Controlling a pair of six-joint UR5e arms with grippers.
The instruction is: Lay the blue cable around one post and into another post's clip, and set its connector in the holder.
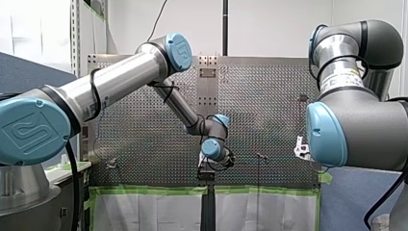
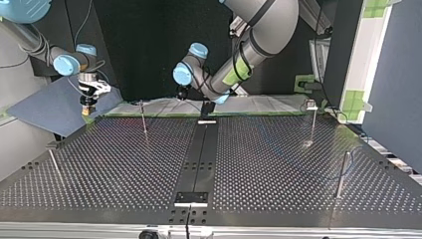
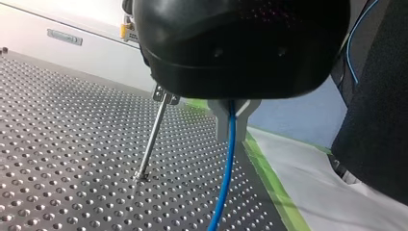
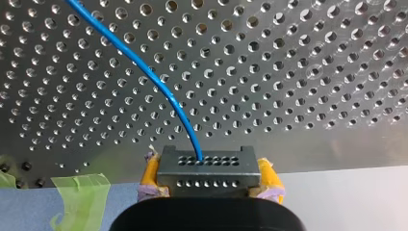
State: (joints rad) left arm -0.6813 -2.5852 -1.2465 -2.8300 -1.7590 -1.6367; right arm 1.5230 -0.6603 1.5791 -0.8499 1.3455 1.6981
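My right gripper (image 4: 209,175) clamps its yellow pads (image 4: 150,174) on the dark connector (image 4: 207,166); the blue cable (image 4: 144,67) leaves it ahead over the perforated table (image 4: 298,72). My left gripper (image 3: 232,122) pinches that cable between metal fingers (image 3: 220,120); a clip-topped post (image 3: 153,139) stands just beside.

My left arm (image 1: 120,79): silver tube links, pale-blue joint caps with an embossed logo, black rings at the joints, a thin black cable looped round the tube.
My right arm (image 1: 358,125): grey shells, a silver band with a printed label, pale-blue caps, a black cable wound about the band.
My left gripper (image 3: 231,131): glossy black rounded housing with two small screw holes, grey metal fingers (image 3: 219,121).
My right gripper (image 4: 209,175): black rounded housing, yellow pads (image 4: 151,173) with purplish bases.
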